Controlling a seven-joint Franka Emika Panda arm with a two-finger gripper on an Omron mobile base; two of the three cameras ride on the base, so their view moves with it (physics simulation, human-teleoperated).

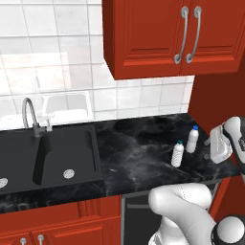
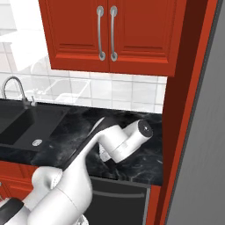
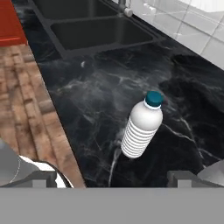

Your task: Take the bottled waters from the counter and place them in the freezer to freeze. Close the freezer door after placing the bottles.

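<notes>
Black marble counter [image 1: 139, 153], two unlabelled blue-capped bottled waters [image 1: 178, 154], tool [image 1: 219, 143] open

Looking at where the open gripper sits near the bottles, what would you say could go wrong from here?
1. The two small white ribbed bottles with blue caps stand upright and close together on the black marble-look counter; the open gripper closing on one might knock the other over.
2. One stands nearer the counter's front edge, so a toppled one could roll off.
</notes>
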